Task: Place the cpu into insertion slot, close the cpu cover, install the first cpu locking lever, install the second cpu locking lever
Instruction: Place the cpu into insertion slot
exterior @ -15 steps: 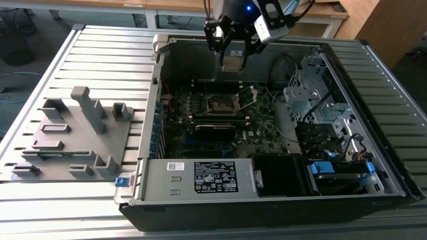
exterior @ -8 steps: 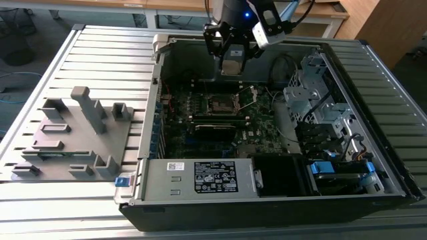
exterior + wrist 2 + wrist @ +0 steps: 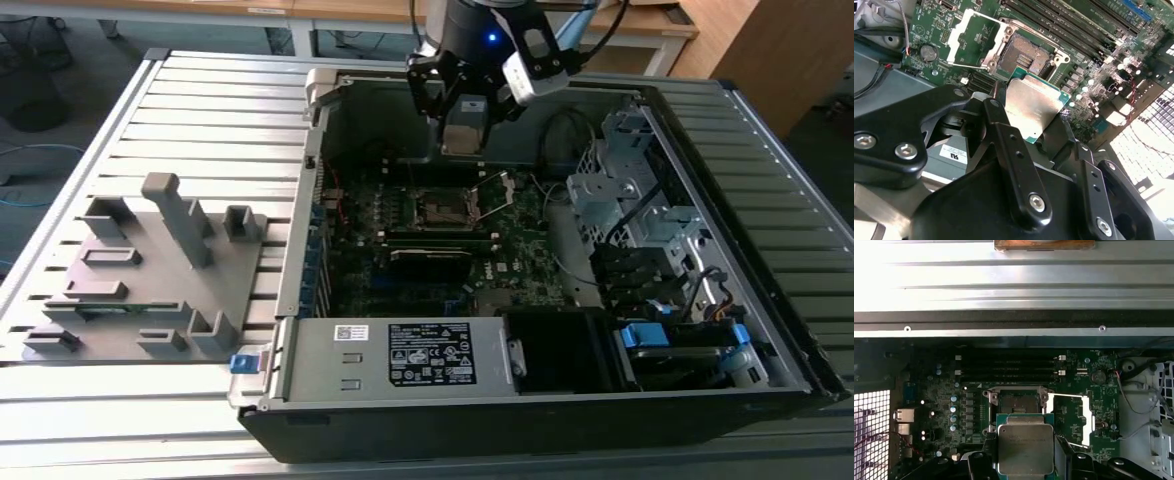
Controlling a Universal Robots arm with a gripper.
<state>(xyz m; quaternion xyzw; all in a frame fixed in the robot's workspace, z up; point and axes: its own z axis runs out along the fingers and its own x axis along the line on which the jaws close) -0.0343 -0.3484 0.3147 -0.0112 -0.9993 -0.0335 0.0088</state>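
My gripper (image 3: 462, 138) is shut on the cpu (image 3: 1034, 107), a flat silver-topped chip with a green edge, clamped between two black fingers (image 3: 998, 117). It hangs above the motherboard (image 3: 514, 265), a little apart from the insertion slot (image 3: 446, 207). In the first wrist view the cpu (image 3: 1025, 447) sits just in front of the dark square insertion slot (image 3: 1017, 405), which is bare with its contacts showing. The cpu cover (image 3: 1089, 417), a silver frame, is swung open beside the slot. In the second wrist view the cover (image 3: 954, 37) likewise lies flipped away from the slot (image 3: 1024, 55).
The motherboard lies inside an open computer case (image 3: 314, 100) on a slatted metal table. Black memory slots (image 3: 1009, 367) run beside the socket. A power supply (image 3: 400, 355) and drive cage (image 3: 627, 190) crowd the case. A grey fixture (image 3: 147, 270) stands at the exterior view's left.
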